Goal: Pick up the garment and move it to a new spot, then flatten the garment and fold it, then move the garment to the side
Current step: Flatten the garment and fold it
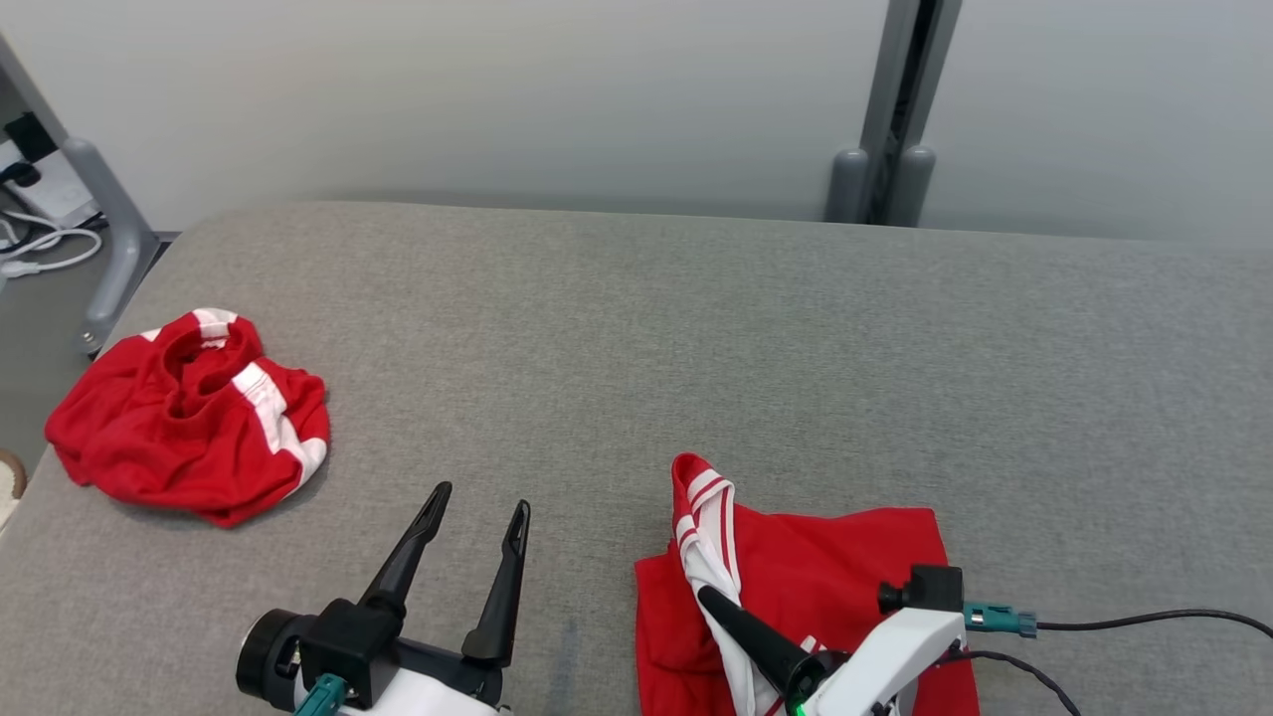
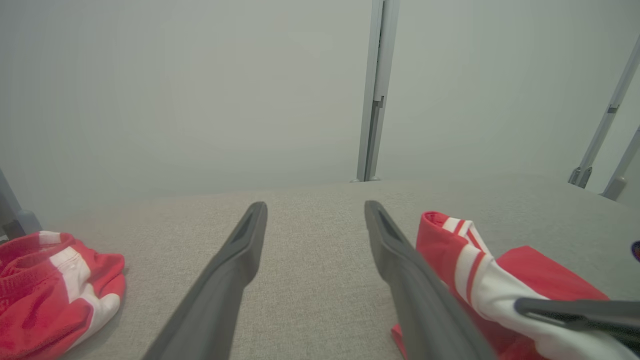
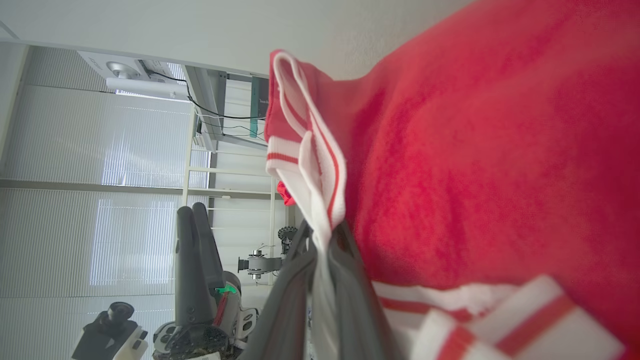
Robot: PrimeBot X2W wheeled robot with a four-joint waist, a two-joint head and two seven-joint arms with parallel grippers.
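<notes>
A red garment with white striped trim lies at the near right of the grey padded table, one banded edge lifted into a ridge. My right gripper is shut on that white band, which runs up between its fingers in the right wrist view, with the red garment spread beside them. My left gripper stands open just left of the garment, nothing between its fingers. In the left wrist view the left gripper points across the table, with the garment to its right.
A second red garment with white bands lies crumpled at the table's left edge, also seen as a red heap in the left wrist view. A grey post stands behind the table, and cables trail at the right.
</notes>
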